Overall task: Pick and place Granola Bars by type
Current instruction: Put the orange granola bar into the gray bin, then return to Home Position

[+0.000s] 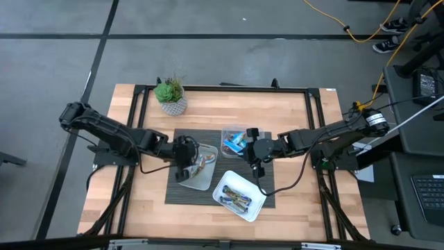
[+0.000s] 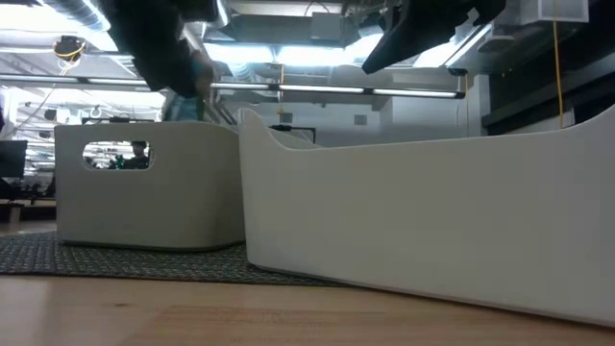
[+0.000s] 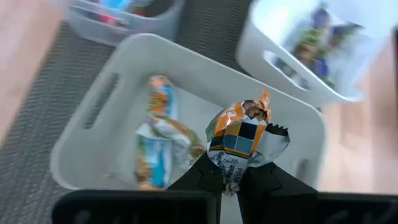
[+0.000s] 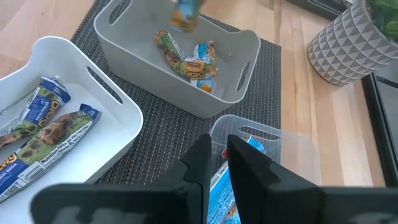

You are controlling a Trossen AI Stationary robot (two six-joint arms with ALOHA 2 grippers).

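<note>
**Q:** Left gripper (image 1: pixel 184 154), seen from above: where is it, and what is it doing?

**A:** It hangs over the grey tray (image 1: pixel 206 180) on the dark mat (image 1: pixel 180 198). That mat lies on a wooden table (image 1: pixel 118 187) with a potted plant (image 1: pixel 171 96) at its far edge. The right gripper (image 1: pixel 254 156) sits just beside the clear tray (image 1: pixel 229 132), and the white tray (image 1: pixel 255 208) lies nearer the front with bars (image 1: pixel 236 198) in it.

**Q:** And at table height?

**A:** Two tray walls fill the picture: the white tray (image 2: pixel 432 221) close up, the grey tray (image 2: pixel 183 192) behind it. Beyond them, ceiling strip lights and a dim workroom.

**Q:** From the left wrist?

**A:** The fingers are clamped on an orange bar (image 3: pixel 242 140), held above the grey tray (image 3: pixel 87 137), where two more bars (image 3: pixel 158 143) lie.

**Q:** From the right wrist?

**A:** Its fingers (image 4: pixel 199 165) stand nearly together with nothing between them, above the clear tray (image 4: pixel 292 146) holding blue bars (image 4: pixel 227 180). Brown and blue bars (image 4: pixel 43 134) lie in the white tray (image 4: pixel 118 130).
</note>
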